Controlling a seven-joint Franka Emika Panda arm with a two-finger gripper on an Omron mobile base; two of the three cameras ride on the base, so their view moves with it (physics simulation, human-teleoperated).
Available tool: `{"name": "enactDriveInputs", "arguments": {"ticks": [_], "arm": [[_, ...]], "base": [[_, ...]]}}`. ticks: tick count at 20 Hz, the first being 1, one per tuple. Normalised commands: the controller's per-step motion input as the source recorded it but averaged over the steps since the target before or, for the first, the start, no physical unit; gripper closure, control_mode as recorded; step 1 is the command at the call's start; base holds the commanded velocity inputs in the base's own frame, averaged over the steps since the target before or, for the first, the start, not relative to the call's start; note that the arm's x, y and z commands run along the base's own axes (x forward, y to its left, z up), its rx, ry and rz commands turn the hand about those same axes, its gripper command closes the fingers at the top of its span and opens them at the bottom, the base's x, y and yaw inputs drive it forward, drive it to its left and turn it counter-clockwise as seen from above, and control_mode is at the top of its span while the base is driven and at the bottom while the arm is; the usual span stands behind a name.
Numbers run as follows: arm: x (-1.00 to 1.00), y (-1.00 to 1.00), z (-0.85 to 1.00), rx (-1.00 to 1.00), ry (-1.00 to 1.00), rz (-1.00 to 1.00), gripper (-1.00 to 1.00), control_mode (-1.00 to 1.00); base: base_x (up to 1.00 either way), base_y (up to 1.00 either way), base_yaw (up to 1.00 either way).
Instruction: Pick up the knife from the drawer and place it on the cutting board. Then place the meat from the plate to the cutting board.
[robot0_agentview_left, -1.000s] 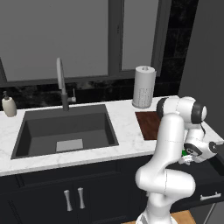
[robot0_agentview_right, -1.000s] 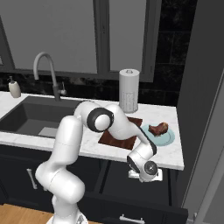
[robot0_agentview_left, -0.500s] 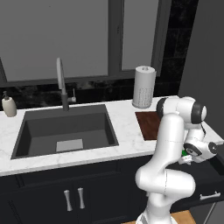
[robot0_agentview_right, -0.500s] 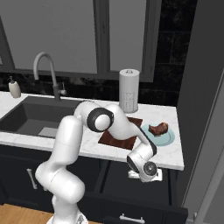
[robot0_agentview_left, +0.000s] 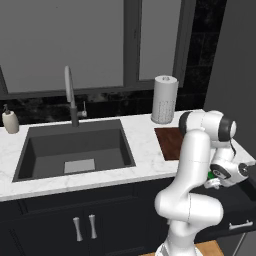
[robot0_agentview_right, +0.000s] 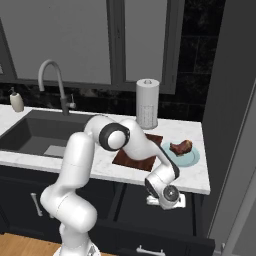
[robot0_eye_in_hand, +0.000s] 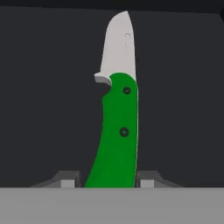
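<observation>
Knife: bright green handle (two dark rivets), pale whitish blade.

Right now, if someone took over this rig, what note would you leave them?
Gripper: down in the open drawer, a finger tip on each side of the knife handle; whether it has clamped is not clear.
Knife: lies flat on the dark drawer floor, green handle toward the hand, blade pointing away.
Cutting board: on the counter, bare, beside the plate.
Meat: on the plate.
Done: drawer open, gripper lined up on the handle.
Left: lift the knife, set it on the board, then move the meat to the board.
</observation>
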Motion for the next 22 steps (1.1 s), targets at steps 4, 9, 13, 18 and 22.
{"name": "enactDriveInputs", "arguments": {"ticks": [4, 9, 13, 18, 22], "arm": [[-0.43, -0.17, 0.25, 0.09, -0.02, 0.08, 1.00, -1.00], [-0.23, -0.30, 0.38, 0.01, -0.01, 0.14, 1.00, -1.00], [0.00, -0.35, 0.69, -0.01, 0.00, 0.25, 1.00, -1.00], [-0.07, -0.14, 0.29, -0.18, 0.00, 0.49, 1.00, -1.00], [-0.25, 0.00, 0.00, -0.33, 0.00, 0.70, 1.00, -1.00]], "base": [[0.00, 0.00, 0.00], [0.00, 0.00, 0.00], [0.00, 0.00, 0.00], [0.00, 0.00, 0.00], [0.00, 0.00, 0.00]]}}
